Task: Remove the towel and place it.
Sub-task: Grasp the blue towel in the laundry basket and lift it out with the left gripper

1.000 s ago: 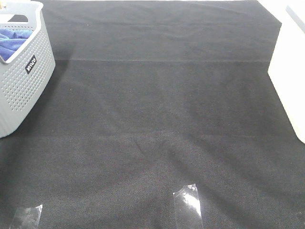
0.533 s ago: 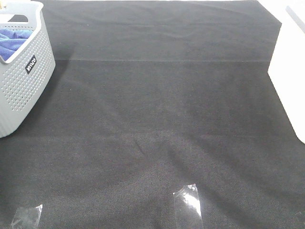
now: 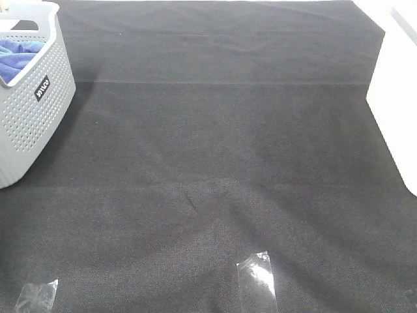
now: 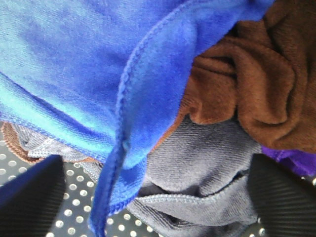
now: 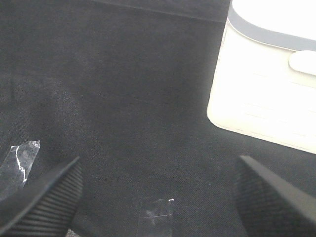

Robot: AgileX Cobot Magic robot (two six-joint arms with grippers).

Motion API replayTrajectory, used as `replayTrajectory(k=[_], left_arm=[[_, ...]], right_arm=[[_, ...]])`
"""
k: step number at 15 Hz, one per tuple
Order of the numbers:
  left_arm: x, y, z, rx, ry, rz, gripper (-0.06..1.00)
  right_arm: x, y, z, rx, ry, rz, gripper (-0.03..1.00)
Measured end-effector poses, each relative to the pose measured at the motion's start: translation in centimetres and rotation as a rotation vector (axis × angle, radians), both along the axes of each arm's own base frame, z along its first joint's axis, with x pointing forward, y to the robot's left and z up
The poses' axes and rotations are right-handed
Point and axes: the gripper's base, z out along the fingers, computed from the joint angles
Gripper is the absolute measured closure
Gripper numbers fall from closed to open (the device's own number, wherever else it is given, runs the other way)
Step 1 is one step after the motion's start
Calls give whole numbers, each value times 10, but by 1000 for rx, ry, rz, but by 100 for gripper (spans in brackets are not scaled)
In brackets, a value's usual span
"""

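The bright blue towel (image 3: 14, 57) lies in the grey perforated basket (image 3: 32, 117) at the far left of the table. In the left wrist view the towel (image 4: 74, 64) fills the upper part, with a stitched edge hanging down over a brown cloth (image 4: 247, 84), a grey cloth (image 4: 197, 168) and a bit of purple cloth (image 4: 291, 160). My left gripper (image 4: 155, 207) is open just over these cloths, one finger on each side, holding nothing. My right gripper (image 5: 158, 207) is open and empty above the black table cloth (image 5: 123, 98). Neither arm shows in the exterior high view.
A white box (image 3: 397, 111) stands at the table's right edge, also in the right wrist view (image 5: 266, 89). Clear tape pieces (image 3: 257, 277) (image 3: 36, 297) are stuck on the black table cloth (image 3: 221, 143) near the front edge. The basket's dotted floor (image 4: 74, 224) shows below the cloths.
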Motion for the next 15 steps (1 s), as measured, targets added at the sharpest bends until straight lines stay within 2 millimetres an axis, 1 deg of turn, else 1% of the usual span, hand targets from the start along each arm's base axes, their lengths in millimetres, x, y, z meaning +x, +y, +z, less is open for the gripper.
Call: replayTrajectory(k=[1, 2, 3, 4, 5, 6, 7, 8, 12, 14, 15], left_arm=[[0, 0, 0, 0, -1, 0, 17], [1, 0, 0, 1, -8, 0, 32], [1, 0, 1, 0, -18, 5, 59], [3, 0, 1, -2, -37, 18, 74], [3, 0, 1, -7, -49, 32, 86], [3, 0, 1, -7, -49, 32, 86], [4, 0, 2, -10, -57, 44, 92], [4, 1, 2, -11, -63, 48, 94], [5, 1, 2, -4, -69, 46, 94], [3, 1, 18, 7, -114, 44, 94], [2, 0, 30, 12, -147, 43, 94]], right_arm=[[0, 0, 0, 0, 0, 0, 18], [0, 0, 0, 0, 0, 0, 18], [0, 0, 0, 0, 0, 0, 18], [0, 0, 0, 0, 0, 0, 18], [0, 0, 0, 0, -1, 0, 18], [0, 0, 0, 0, -1, 0, 18], [0, 0, 0, 0, -1, 0, 18], [0, 0, 0, 0, -1, 0, 18], [0, 0, 0, 0, -1, 0, 18], [0, 0, 0, 0, -1, 0, 18], [0, 0, 0, 0, -1, 0, 18]])
